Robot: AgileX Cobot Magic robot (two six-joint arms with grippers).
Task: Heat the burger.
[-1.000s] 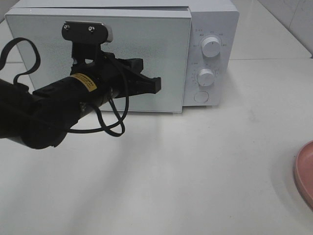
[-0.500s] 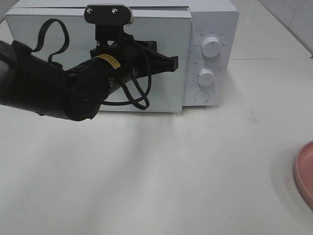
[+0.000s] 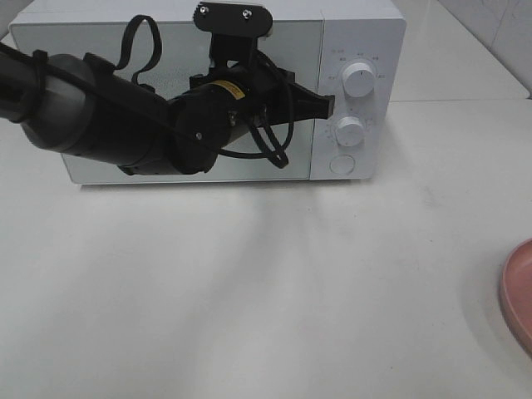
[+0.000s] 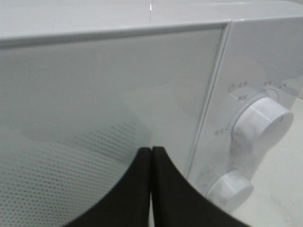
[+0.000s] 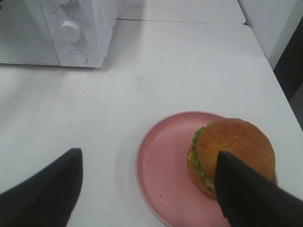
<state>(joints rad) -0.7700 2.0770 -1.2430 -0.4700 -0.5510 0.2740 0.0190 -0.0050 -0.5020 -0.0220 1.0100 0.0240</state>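
While the burger (image 5: 230, 154) waits on the pink plate (image 5: 163, 175) well apart from the microwave (image 3: 366, 50), the left gripper (image 3: 326, 105), pressed together, noses its door edge; backing away likely comes next. The right gripper (image 5: 147, 189) hangs spread.

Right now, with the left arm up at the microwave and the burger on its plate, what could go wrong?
The shut left end effector sits close to the dials; it might nudge one rather than the microwave door. The burger sits near the pink plate's edge, so a grasp by the open right end effector could push it off.
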